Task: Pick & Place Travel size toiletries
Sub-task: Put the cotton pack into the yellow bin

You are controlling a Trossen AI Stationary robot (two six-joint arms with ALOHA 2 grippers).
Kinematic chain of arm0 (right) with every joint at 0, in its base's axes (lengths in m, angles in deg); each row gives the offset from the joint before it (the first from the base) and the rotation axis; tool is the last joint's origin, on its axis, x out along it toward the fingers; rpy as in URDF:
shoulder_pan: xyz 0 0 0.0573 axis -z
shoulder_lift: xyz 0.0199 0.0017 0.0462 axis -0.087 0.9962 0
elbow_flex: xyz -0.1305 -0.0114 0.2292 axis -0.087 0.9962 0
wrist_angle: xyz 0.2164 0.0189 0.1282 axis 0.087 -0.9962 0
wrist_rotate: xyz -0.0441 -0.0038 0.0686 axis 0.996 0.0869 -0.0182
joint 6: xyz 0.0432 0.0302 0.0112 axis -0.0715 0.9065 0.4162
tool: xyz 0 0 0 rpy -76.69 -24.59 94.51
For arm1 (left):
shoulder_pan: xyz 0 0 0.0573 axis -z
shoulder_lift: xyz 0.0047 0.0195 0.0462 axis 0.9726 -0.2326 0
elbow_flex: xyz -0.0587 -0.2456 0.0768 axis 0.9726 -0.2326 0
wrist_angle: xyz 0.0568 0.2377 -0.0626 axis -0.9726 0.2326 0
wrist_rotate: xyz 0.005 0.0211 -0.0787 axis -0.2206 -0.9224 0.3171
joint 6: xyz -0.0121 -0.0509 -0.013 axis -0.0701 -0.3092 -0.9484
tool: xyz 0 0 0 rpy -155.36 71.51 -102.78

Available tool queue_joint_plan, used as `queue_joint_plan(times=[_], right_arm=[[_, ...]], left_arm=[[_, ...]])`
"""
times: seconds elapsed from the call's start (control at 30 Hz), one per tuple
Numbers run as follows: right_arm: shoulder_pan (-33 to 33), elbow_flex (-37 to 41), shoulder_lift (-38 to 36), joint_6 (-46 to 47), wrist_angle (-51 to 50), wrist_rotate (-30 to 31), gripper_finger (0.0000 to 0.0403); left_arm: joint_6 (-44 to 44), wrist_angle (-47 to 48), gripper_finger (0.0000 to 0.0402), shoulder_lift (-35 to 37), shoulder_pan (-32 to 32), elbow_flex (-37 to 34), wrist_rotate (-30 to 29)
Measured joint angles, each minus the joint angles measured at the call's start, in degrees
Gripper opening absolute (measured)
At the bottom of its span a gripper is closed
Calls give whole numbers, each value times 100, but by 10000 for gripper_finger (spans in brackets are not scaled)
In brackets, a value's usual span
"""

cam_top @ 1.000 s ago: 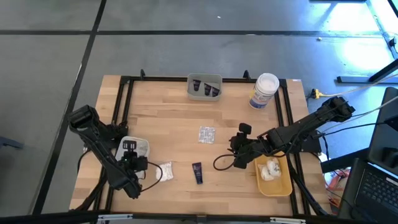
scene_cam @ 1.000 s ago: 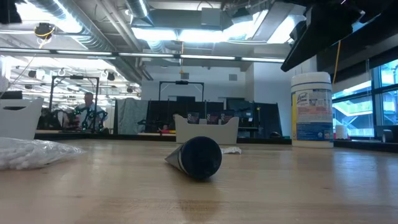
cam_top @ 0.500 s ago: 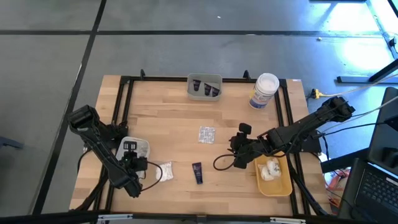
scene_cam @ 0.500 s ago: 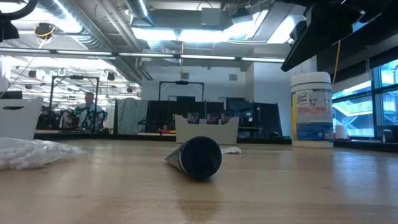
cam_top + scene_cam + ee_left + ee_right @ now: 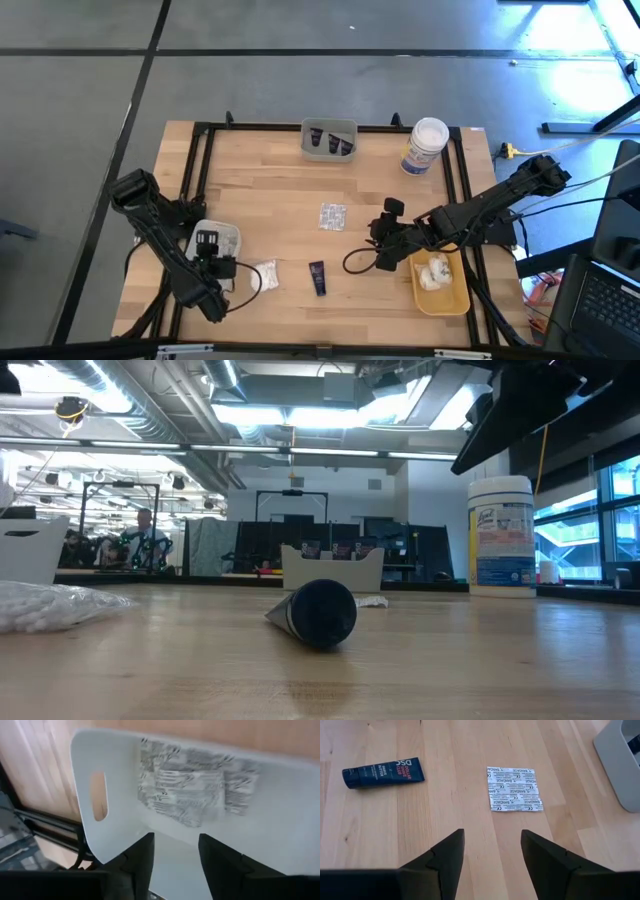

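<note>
- The wooden table (image 5: 290, 190) has a black frame around it; it carries every item named below;
- The yellow tray (image 5: 452, 296) lies at the right front corner, with white puffy bundles (image 5: 434, 272) inside it; the right arm reaches partly over this tray;
- The white tray (image 5: 228, 236) lies at the left side; a silvery packet (image 5: 187, 785) rests flat inside it, directly under the left gripper (image 5: 175, 852), whose fingers are spread apart with nothing between them;
- The grey tray (image 5: 329, 139) stands at the far edge and holds small dark tubes (image 5: 330, 141);
- The tall white jar (image 5: 425, 146) with a blue label stands near the far right corner, just beside the frame rail;
- The right gripper (image 5: 492, 847) hovers over bare wood near the middle; its fingers are spread and hold nothing;
- A square bandage packet (image 5: 514, 789) lies flat ahead of that gripper;
- A white bundle (image 5: 265, 271) lies on the wood beside the white tray;
- A dark tube (image 5: 317, 277) lies near the front edge, between the white bundle and the right gripper.
</note>
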Motion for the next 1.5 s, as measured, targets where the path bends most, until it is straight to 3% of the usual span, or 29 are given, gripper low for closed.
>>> queue_joint_plan(times=[0.2, 0.4, 0.7, 1.3, 1.5], right_arm=[[0, 0, 0, -2, 28, -2, 193], [0, 0, 0, -20, 25, -2, 196], [0, 0, 0, -20, 25, -2, 197], [0, 0, 0, 4, 26, -7, 203], [0, 0, 0, 7, 25, -20, 194]], left_arm=[[-3, 115, 161, 0, 0, 661, -234], [-5, 38, 156, 2, -6, 1164, -1136], [524, -326, 156, 2, -167, 1316, -2121], [1847, -1932, 144, 2, -939, 1314, -2233], [1938, -2160, 172, 2, -996, 1312, -1992]])
